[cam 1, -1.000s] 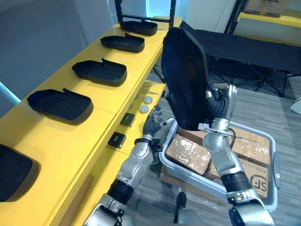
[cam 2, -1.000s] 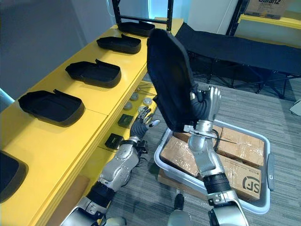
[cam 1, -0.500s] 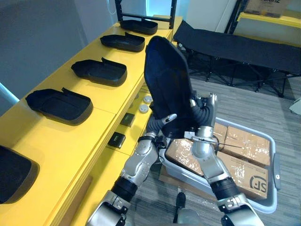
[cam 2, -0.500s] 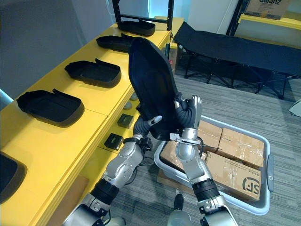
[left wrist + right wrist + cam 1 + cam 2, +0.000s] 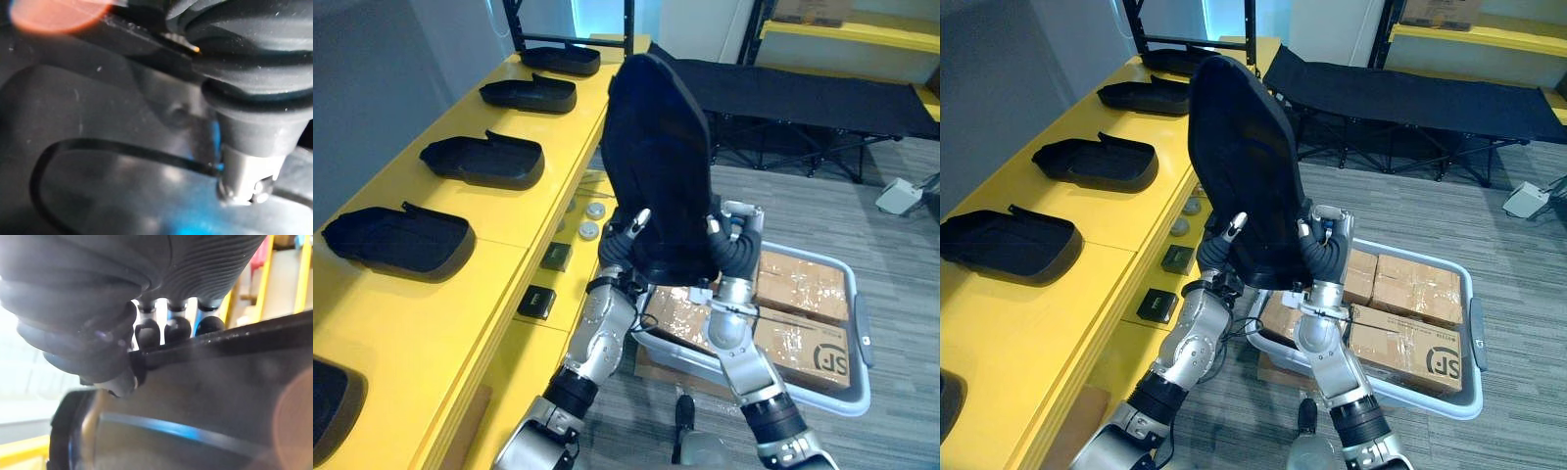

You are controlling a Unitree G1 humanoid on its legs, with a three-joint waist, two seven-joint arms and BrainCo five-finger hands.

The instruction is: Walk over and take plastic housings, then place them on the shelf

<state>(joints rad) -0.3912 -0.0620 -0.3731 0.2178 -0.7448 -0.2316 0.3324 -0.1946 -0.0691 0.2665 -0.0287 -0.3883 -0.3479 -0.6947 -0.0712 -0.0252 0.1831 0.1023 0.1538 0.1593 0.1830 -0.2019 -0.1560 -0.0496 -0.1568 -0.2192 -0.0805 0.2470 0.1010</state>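
Rising from beside the shelf edge a second ago, the left hand (image 5: 623, 238) is now bracing the black plastic housing (image 5: 656, 162) that the right hand (image 5: 736, 250) is carrying. The right fingers (image 5: 177, 329) are curling over the housing's rim, with the thumb closing on the other face, so they are clamping it. The left fingers (image 5: 1233, 225) are lying nearly straight against its outer face, pressing rather than wrapping.

Between the two sets of fingers the housing is standing upright, clear of the yellow shelf (image 5: 460, 304), which is lying just beyond the left fingers. A row of housings (image 5: 481, 162) is already resting there; the held one is not yet set down, so the placing is looking unfinished. Below the fingers, a grey bin (image 5: 855, 338) is holding cardboard boxes (image 5: 800, 284).

The left thumb is lying over the housing's near face. A dark shape (image 5: 328, 411) at the shelf's near end is being cut off by the view's edge, so I cannot tell what it is.
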